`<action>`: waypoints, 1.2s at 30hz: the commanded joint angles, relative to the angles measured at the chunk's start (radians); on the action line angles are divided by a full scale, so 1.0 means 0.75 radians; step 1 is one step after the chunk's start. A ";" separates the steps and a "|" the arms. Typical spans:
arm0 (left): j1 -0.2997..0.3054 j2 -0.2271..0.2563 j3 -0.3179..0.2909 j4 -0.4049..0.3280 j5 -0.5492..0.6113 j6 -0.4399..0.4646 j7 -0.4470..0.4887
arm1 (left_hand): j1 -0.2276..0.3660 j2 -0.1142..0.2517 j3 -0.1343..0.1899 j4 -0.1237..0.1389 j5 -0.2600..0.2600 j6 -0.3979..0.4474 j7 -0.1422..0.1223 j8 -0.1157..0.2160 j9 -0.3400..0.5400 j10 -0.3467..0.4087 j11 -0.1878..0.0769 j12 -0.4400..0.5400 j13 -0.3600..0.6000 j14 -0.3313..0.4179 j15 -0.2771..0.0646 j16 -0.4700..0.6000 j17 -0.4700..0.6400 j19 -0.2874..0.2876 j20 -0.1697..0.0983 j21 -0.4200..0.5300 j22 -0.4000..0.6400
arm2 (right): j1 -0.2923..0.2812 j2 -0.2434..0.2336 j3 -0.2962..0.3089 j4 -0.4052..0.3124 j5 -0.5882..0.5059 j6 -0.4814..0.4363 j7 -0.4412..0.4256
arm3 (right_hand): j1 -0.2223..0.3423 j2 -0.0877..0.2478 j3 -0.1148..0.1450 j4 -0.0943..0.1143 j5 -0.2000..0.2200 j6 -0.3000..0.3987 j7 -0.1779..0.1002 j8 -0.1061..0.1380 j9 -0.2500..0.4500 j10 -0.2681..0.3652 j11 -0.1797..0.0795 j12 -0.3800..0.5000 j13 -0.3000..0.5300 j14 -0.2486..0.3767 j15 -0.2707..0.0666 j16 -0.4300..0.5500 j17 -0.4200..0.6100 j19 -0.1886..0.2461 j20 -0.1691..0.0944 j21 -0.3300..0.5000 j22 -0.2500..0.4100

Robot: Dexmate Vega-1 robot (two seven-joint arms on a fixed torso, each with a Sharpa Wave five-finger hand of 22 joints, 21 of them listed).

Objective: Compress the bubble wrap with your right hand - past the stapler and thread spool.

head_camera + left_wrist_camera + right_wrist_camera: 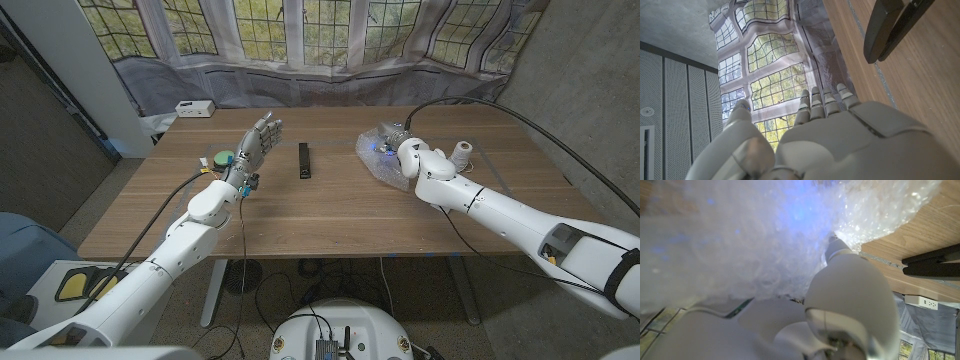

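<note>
The clear bubble wrap [380,165] lies crumpled just right of the table's middle. My right hand [396,139] is sunk into it with fingers curled in, gripping and pressing it. In the right wrist view the bubble wrap [765,240] glows bluish around my right hand [850,295]. The black stapler [304,160] lies at the middle of the table, left of the wrap, and its dark body also crosses as the stapler [932,265]. A white thread spool [462,153] stands just right of my forearm. My left hand [255,145] is raised with fingers spread, holding nothing, left of the stapler [892,27].
A green and yellow object [222,158] sits left of my left hand. A white power strip [193,108] lies at the table's far left corner. Curtained windows run behind the wooden table [330,215]. A black cable arcs over my right arm.
</note>
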 commanded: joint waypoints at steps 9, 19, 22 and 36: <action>0.016 -0.008 0.002 -0.004 -0.001 -0.002 0.012 | 0.005 0.003 0.008 -0.006 -0.002 0.002 0.003 -0.004 0.003 0.011 0.000 -0.003 0.002 0.005 0.000 0.001 0.004 0.008 0.000 0.009 0.003 | 0.030 0.015 -0.058 0.054 -0.017 -0.018 0.033 | -0.026 -0.008 0.004 -0.003 0.002 -0.023 0.004 -0.002 0.004 -0.033 0.017 -0.004 0.004 -0.023 0.007 -0.003 0.005 -0.022 -0.008 -0.012 0.004; 0.015 -0.012 0.003 0.003 -0.004 -0.006 0.008 | 0.005 0.003 0.008 -0.006 -0.002 0.003 0.003 -0.003 0.003 0.011 0.000 -0.004 0.002 0.006 -0.001 0.001 0.004 0.008 0.001 0.009 0.004 | 0.040 0.025 -0.077 0.072 -0.030 -0.038 0.041 | -0.042 -0.011 0.002 -0.002 0.001 -0.045 0.006 -0.008 0.003 -0.048 0.018 -0.008 0.005 -0.040 0.015 -0.006 0.008 -0.035 -0.003 -0.019 0.004; 0.015 -0.010 0.003 0.003 -0.004 -0.005 0.006 | 0.005 0.003 0.008 -0.006 -0.002 0.003 0.003 -0.003 0.003 0.013 0.000 -0.003 0.002 0.006 -0.001 0.001 0.004 0.007 0.000 0.008 0.004 | 0.040 0.026 -0.078 0.073 -0.030 -0.040 0.038 | -0.046 -0.013 0.001 -0.003 0.001 -0.049 0.006 -0.008 0.003 -0.051 0.021 -0.008 0.005 -0.048 0.018 -0.008 0.008 -0.040 0.000 -0.021 0.004; 0.011 -0.015 0.004 0.015 -0.010 -0.010 -0.003 | 0.005 0.003 0.008 -0.006 -0.002 0.002 0.002 -0.004 0.003 0.012 -0.004 -0.004 0.002 0.008 0.001 0.002 0.004 0.007 0.000 0.008 0.004 | 0.037 0.029 -0.084 0.074 -0.037 -0.043 0.026 | -0.110 -0.053 -0.024 -0.007 -0.010 -0.142 0.021 -0.021 0.001 -0.159 0.035 -0.034 -0.001 -0.158 0.054 -0.040 0.013 -0.111 0.024 -0.060 0.002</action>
